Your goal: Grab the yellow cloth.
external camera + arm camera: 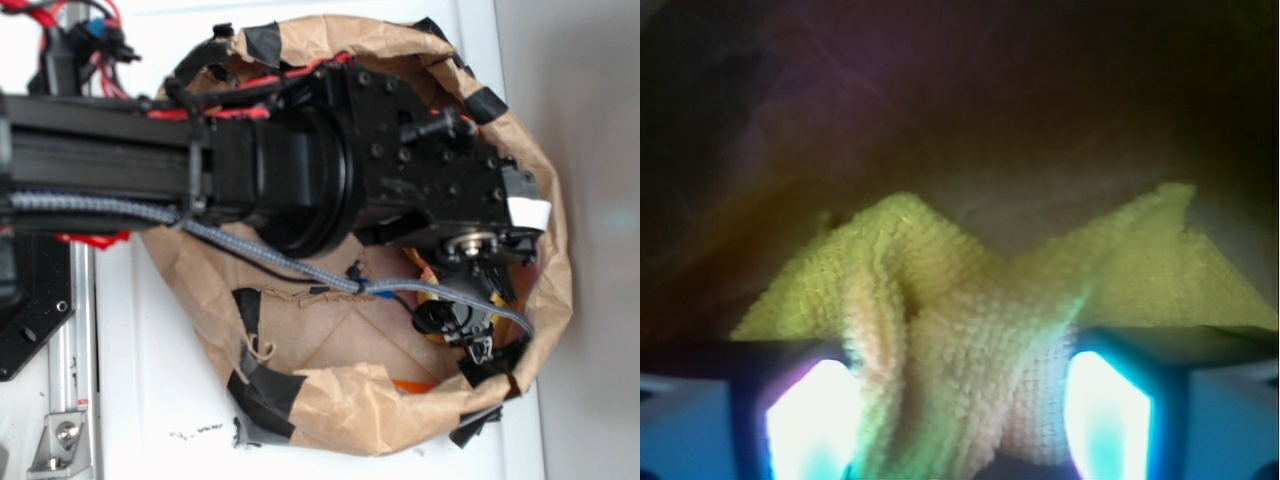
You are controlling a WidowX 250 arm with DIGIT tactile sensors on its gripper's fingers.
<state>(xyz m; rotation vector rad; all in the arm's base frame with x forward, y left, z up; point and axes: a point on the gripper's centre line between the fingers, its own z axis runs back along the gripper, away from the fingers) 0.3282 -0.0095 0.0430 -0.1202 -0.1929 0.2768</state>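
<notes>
Cloth [970, 330]: bright yellow, looped terry texture, lying between the claw's [960, 410] fingers [805, 420], which glow white-cyan. Bag [330, 400] around the claw: tan brown paper, patched with black tape [265, 385]. Arm [300, 160]: black, with red wiring and a grey braided cable [270, 260]. Small orange patch [415, 386] below the claw.

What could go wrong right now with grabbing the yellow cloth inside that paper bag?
1. The yellow cloth bunches between the gripper fingers; only one fold may get pinched and slip out on lifting.
2. The arm fills the brown paper bag, whose taped rim is crumpled, so lifting might snag or drag it.
</notes>
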